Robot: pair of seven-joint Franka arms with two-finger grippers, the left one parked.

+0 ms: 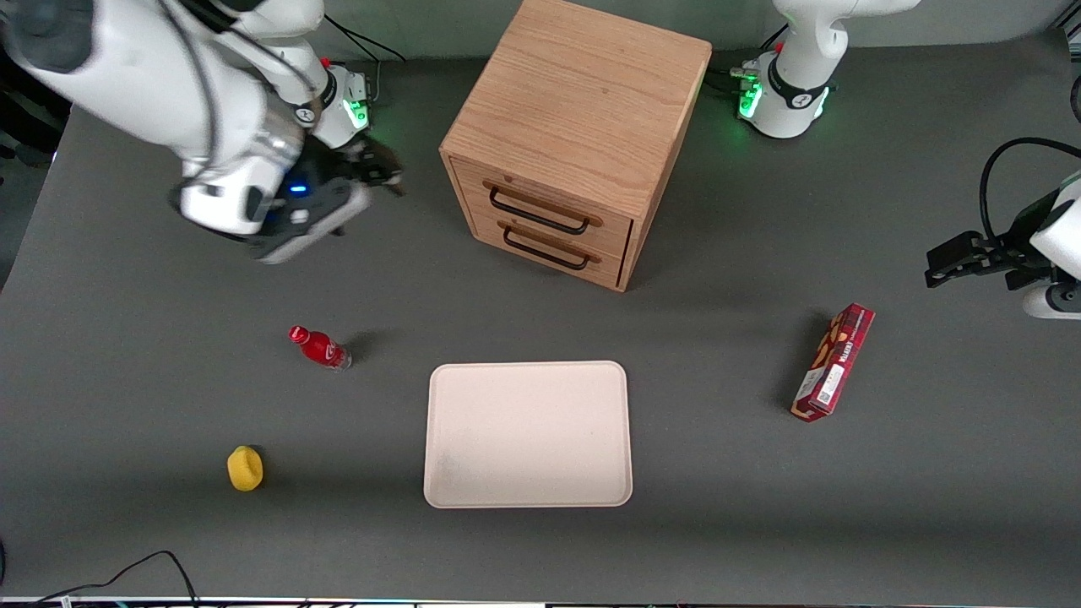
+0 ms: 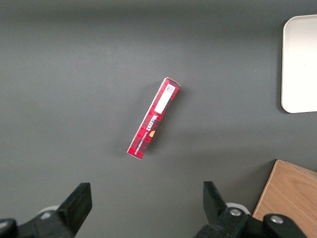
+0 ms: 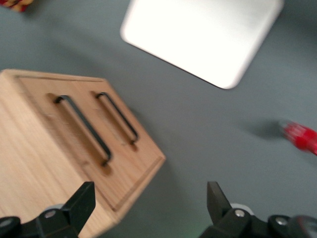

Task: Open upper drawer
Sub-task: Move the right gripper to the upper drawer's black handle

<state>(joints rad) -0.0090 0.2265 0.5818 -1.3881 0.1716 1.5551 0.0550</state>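
At the middle of the table, farther from the front camera than the tray: wooden cabinet, upper drawer shut flush, black bar handle across its front, lower drawer beneath. Toward the working arm's end, above the table: gripper, fingers spread, holding nothing.
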